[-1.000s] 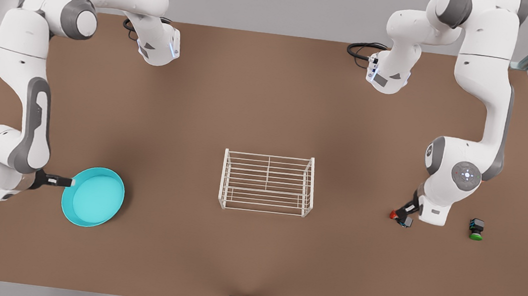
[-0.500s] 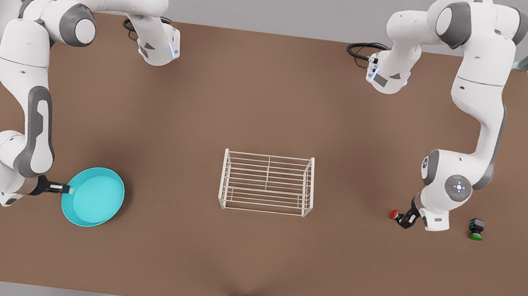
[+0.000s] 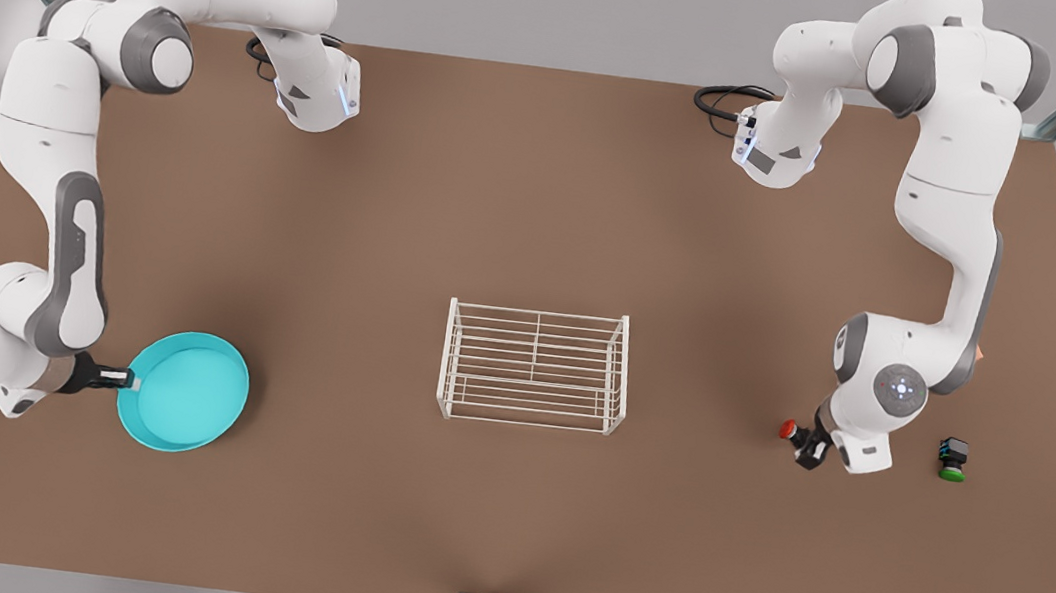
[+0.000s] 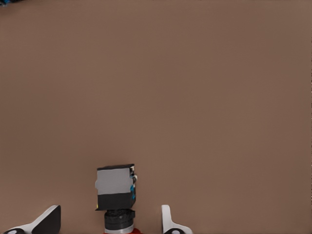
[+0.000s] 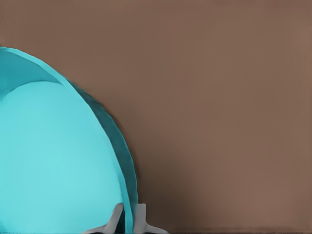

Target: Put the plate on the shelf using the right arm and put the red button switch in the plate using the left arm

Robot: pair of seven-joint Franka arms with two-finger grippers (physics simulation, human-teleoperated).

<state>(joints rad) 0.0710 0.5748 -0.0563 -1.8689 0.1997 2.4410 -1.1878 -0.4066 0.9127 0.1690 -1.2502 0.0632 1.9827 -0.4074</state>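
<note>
At the lower left of the front view, the right gripper (image 3: 120, 377) has its jaws pinched on the near rim of the plate (image 3: 186, 393), an edge grip that suits lifting it toward the shelf (image 3: 535, 366) at mid-frame. At the lower right, the left gripper (image 3: 807, 450) straddles the red button switch (image 3: 789, 429) on the table (image 3: 540, 197); its jaws look parted, apparently not yet closed. A green-capped switch (image 3: 951, 459) sits nearby.
</note>
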